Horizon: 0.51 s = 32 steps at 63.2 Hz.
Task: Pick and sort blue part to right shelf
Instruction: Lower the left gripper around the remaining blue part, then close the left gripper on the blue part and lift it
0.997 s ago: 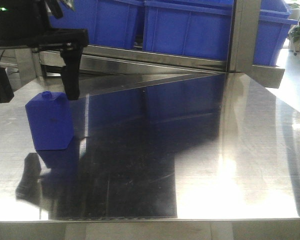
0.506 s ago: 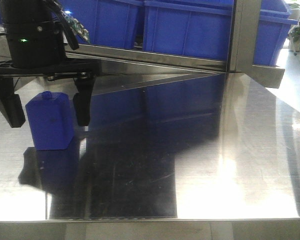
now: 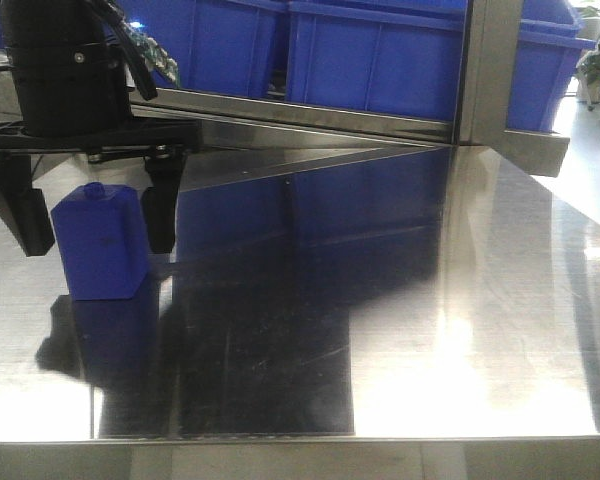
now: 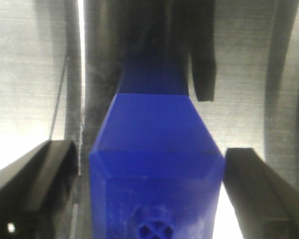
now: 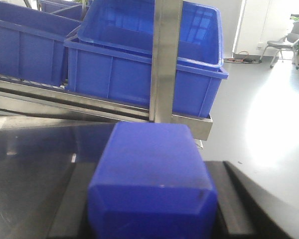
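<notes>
Left pincer (image 3: 97, 243) sits wide open astride the blue part (image 3: 100, 262). Its fingers are clear on both sides and grip nothing, so I judge it is lined up to close. The part stands upright on the bench (image 3: 430, 330) at 9 o'clock, well short of the right shelf (image 3: 485, 70) at 12. It is solid blue with bevelled shoulders and a round cap centred on top. Right pincer (image 5: 154, 167) looks clamped on another blue block (image 5: 152, 191).

Solid-blue part (image 3: 100, 245), black jaws, blue bins (image 3: 380, 60) (silvery steel table (image 3: 480, 300)).
</notes>
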Tool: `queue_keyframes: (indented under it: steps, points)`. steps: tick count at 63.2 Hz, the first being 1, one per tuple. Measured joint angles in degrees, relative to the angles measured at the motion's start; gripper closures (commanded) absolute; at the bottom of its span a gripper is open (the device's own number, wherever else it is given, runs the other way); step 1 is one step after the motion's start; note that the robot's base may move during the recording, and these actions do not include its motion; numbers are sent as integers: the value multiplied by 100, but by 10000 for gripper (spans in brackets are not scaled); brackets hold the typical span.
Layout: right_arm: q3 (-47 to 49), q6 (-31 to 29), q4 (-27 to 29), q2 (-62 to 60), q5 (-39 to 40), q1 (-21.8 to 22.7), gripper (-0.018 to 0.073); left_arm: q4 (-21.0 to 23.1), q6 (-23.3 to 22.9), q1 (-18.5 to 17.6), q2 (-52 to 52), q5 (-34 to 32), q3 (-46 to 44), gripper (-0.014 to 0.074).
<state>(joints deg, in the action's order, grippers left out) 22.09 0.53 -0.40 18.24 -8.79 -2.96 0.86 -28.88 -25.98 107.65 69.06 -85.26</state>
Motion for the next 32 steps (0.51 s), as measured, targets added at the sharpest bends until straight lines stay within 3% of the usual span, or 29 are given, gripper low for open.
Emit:
queue_keyframes:
  steps: [13, 32]
  points:
    - [0, 0, 0, 0, 0, 0, 162, 0, 0, 0, 0, 39, 0, 196]
    - [0, 0, 0, 0, 0, 0, 162, 10, 0, -11, 0, 39, 0, 259]
